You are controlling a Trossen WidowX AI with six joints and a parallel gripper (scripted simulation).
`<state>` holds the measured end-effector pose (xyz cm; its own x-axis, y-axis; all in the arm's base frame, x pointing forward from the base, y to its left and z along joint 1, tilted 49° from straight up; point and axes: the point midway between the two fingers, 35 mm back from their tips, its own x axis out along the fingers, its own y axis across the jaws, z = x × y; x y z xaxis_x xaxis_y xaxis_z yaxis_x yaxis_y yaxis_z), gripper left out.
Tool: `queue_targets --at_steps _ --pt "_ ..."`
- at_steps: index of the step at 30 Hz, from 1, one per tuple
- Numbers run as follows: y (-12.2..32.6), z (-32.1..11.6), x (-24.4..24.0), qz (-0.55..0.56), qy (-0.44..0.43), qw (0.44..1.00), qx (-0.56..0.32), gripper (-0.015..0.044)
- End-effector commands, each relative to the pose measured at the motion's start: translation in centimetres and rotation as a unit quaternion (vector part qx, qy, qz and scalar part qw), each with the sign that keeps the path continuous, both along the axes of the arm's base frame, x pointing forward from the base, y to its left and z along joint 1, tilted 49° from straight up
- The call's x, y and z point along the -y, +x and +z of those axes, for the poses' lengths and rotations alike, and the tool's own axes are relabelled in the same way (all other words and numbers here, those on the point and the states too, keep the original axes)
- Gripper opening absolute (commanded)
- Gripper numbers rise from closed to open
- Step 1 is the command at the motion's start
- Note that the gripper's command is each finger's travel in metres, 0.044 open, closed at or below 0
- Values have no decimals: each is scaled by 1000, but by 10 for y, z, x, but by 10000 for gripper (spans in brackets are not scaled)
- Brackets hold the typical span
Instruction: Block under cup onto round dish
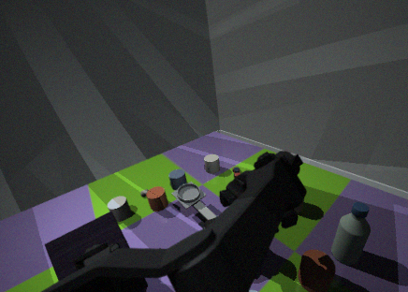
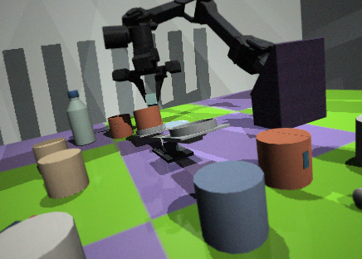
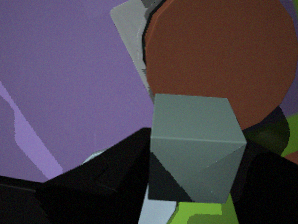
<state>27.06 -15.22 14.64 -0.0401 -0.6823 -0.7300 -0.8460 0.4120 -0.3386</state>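
Observation:
My gripper [image 2: 152, 101] [image 3: 188, 141] is shut on a pale teal block [image 2: 151, 98] [image 3: 195, 117]. It holds the block in the air, close to the orange cup [image 2: 148, 119] [image 3: 220, 55] on one end of the balance [image 2: 172, 153] [image 1: 205, 211]. The balance's other pan [image 1: 188, 194] [image 2: 195, 129] is empty and no cup stands on it. The pale blue dish [image 2: 176, 124] [image 3: 156, 207] lies low behind the balance in the exterior view, and the block and fingers partly cover it in the wrist view. In the top view the arm hides the block.
An orange cylinder [image 1: 156, 198] [image 2: 284, 158] and a blue cylinder [image 1: 178, 179] [image 2: 232, 211] stand beyond the empty pan. Another orange cylinder [image 1: 317, 270] [image 2: 120, 125] stands near a bottle [image 1: 350, 240] [image 2: 80, 121]. Tan cylinders [image 2: 64, 175] and a dark purple box [image 1: 86, 242] [image 2: 291, 82] stand around.

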Motion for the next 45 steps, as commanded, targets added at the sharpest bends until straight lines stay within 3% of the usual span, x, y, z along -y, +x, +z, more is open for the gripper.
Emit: queue_targets --at_steps 1,9,45 --pt "-26 13 20 2 -16 1000 -10 0" --pt "-85 33 51 6 -48 997 -62 0" --pt "-94 -6 98 6 -51 997 -64 0"
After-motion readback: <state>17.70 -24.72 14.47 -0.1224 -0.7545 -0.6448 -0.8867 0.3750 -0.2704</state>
